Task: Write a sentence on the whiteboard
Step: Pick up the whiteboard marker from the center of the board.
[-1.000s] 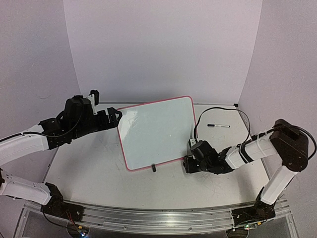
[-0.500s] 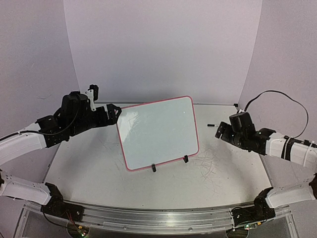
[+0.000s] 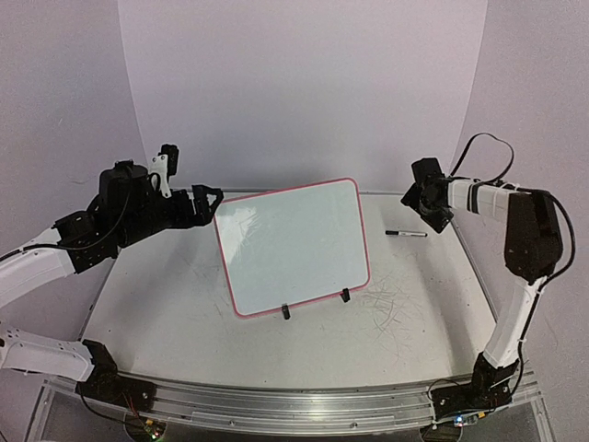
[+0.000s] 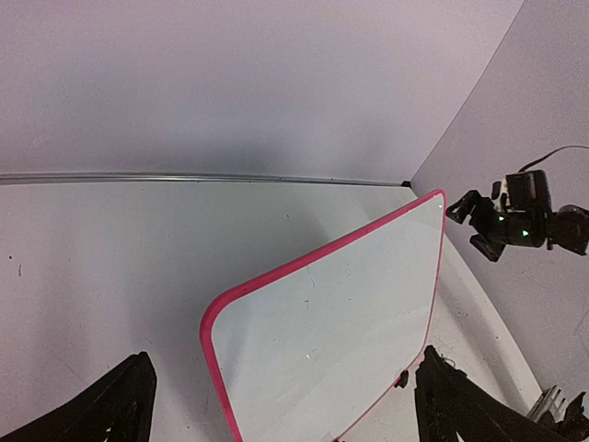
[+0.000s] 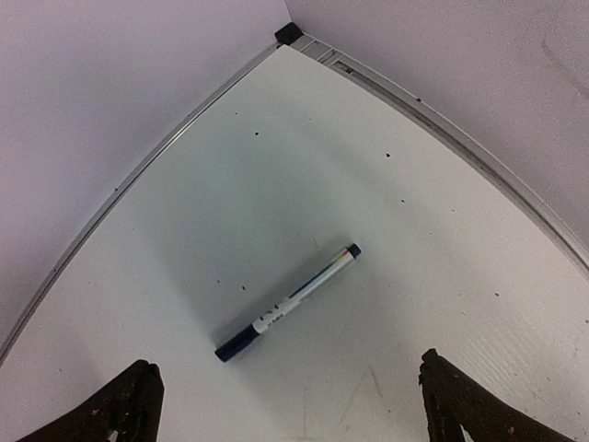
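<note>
The whiteboard (image 3: 293, 244), white with a thin pink frame, stands tilted on its wire stand at the table's middle. Its face (image 4: 340, 322) is blank, and no sentence shows on it. My left gripper (image 3: 213, 201) hovers open just off the board's upper left corner, and in the left wrist view its gripper (image 4: 285, 410) frames the board without touching it. A dark-capped marker (image 3: 406, 233) lies flat on the table at the right rear. My right gripper (image 3: 431, 210) hangs open above it, and the marker (image 5: 287, 302) lies beyond the empty right gripper (image 5: 294, 405).
The stand's black feet (image 3: 285, 312) rest on the tabletop toward the near side. Faint grey scribbles (image 3: 391, 299) mark the table right of the board. The curved backdrop wall (image 3: 304, 92) closes the rear, and a cable (image 3: 488, 147) loops over the right arm.
My right arm swung from beside the board's right foot up to the right rear above the marker, and its jaws opened wide. The left gripper drew slightly up and away from the board's corner.
</note>
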Tool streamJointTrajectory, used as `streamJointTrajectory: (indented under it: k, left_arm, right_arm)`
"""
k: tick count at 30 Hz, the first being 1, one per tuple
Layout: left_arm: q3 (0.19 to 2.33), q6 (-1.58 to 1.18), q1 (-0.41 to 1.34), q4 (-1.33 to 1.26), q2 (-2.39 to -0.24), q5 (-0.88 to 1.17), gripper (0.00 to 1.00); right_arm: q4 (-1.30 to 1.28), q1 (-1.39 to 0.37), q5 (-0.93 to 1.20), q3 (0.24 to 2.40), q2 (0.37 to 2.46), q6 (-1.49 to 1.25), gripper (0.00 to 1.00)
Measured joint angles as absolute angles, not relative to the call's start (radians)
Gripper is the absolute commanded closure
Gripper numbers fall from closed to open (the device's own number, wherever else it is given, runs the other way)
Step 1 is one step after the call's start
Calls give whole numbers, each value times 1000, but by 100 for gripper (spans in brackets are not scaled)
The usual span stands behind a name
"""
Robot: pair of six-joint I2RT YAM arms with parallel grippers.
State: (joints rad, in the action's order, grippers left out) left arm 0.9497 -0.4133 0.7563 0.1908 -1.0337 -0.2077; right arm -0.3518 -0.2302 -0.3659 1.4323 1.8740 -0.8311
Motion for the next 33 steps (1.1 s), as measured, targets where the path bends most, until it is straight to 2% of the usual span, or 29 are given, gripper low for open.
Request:
streamJointTrajectory:
  k: [5,10,16,25,30,33]
  left_arm:
    - [949,-392,756,191,-1030,-189,0]
    - [939,-387,756,190,-1007,-186,0]
    - [934,-373,756,181,-990,-184,1]
    - [934,-364,756,181,-990,-177,1]
    - [934,-363,756,181,-990,-175,1]
    - [934,-363,756,181,-990,-175,0]
  right_arm:
    - [-431,-204,-399,1661,2104,-851,3]
    - [-480,-204,-422,1779,2228,-848,9]
    - [-528,-204,-427,1830,2308,-865,19]
    - [-593,-204,-434,1906,2388,-866,23]
    - [-620,-204,-432,1936,2412,-865,35]
    - [-627,-203,-422,1957,2436,-859,37]
